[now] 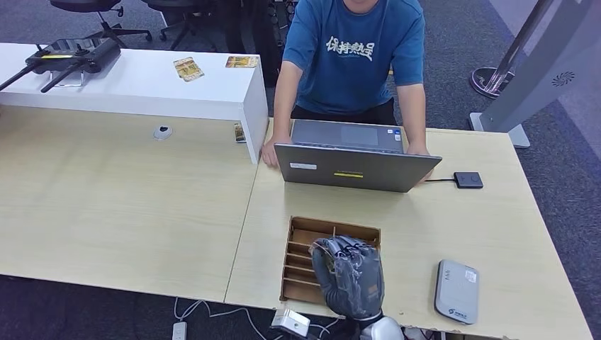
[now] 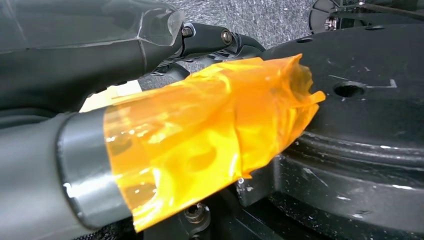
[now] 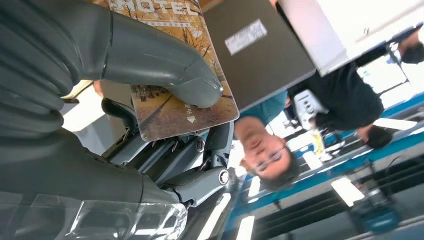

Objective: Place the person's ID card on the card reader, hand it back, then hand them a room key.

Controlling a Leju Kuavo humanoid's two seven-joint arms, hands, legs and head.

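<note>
Right hand [image 1: 349, 276] at 6 o'clock in the head view, hovering over the near right part of the cardboard divider tray [image 1: 332, 228]. Gripping a room key card [image 3: 170, 107], printed with an autumn street scene, pinned under the thumb against the darker fingers; held near one end only, most of the card jutting free. Left hand [image 2: 190, 140] hanging close to dark robot parts, thumb wrapped in orange tape; open.

Likely trouble, nearest first:
- Slipping or pivoting of the card in so shallow a pinch, then dropping back among the dividers.
- Catching a divider or the tray wall with the fingers while lifting out, dragging the light tray along.
- Further out, at 12 o'clock, clipping the raised lid of the laptop [image 1: 354, 170] on the way to the person [image 1: 351, 57], whose hands rest at either side of it.
- Releasing before the person has a grip, given both hands are occupied.

Containers: tray split by thin cardboard dividers into narrow slots. No card made out in the slots that show; the part under the hand hidden.

Card reader [image 1: 456, 290] at 4 o'clock, nothing lying on it.
</note>
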